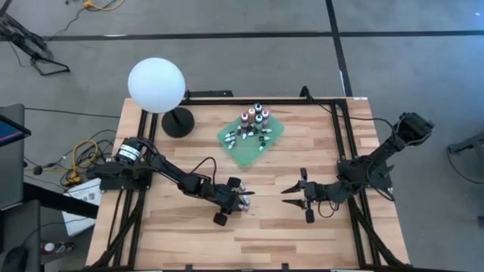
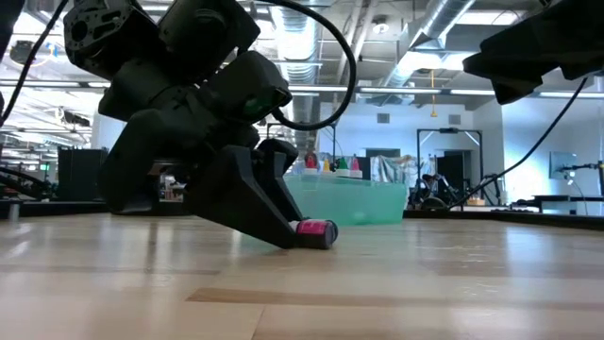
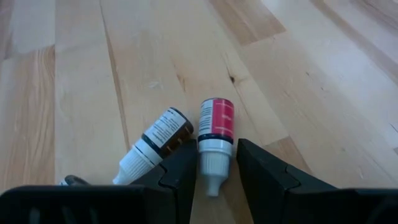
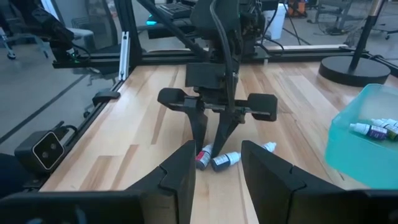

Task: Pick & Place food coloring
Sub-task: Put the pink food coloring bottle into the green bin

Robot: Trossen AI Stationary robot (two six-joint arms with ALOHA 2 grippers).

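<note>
A red-labelled food coloring bottle with a white cap lies on the wood between the fingers of my left gripper, near the table's middle. A brown bottle lies next to it, outside the fingers. Another small bottle lies close by. Several more bottles stand or lie in a green square container toward the far edge. My right gripper hovers open to the right, pointing at the left gripper. My left gripper has the red bottle between its two open fingers at the white cap end. The fingers slant down from the table's left, lying along the bottle. The bottle rests on its side on the table, label end pointing away from the gripper.
A white globe lamp on a black round base stands at the far left. Black frame rails run along the table's sides. Bare wood stretches across the near half.
</note>
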